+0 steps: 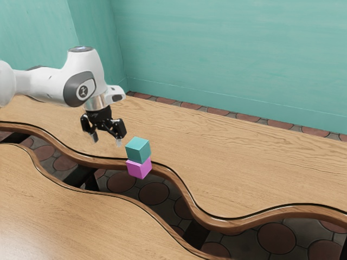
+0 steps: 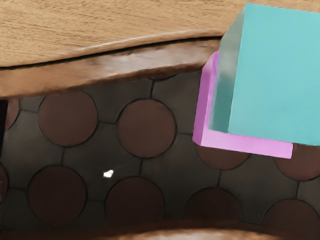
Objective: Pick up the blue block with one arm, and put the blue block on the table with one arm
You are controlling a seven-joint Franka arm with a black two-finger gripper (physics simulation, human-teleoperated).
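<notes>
So, nearest the exterior camera was a wooden top (image 1: 49, 216), then a gap down to tiled floor (image 1: 154, 192). Pink block (image 1: 139, 169) sat at the wavy edge of the bench (image 1: 244, 168), partly over the gap in view; couldn't tell its support. Blue block (image 1: 137, 150) was stacked on it. Gripper (image 1: 107, 140) hung near them, toward the exterior view's left, fingers spread wide, grasping nothing. Teal wall (image 1: 217, 59) stood behind.
</notes>
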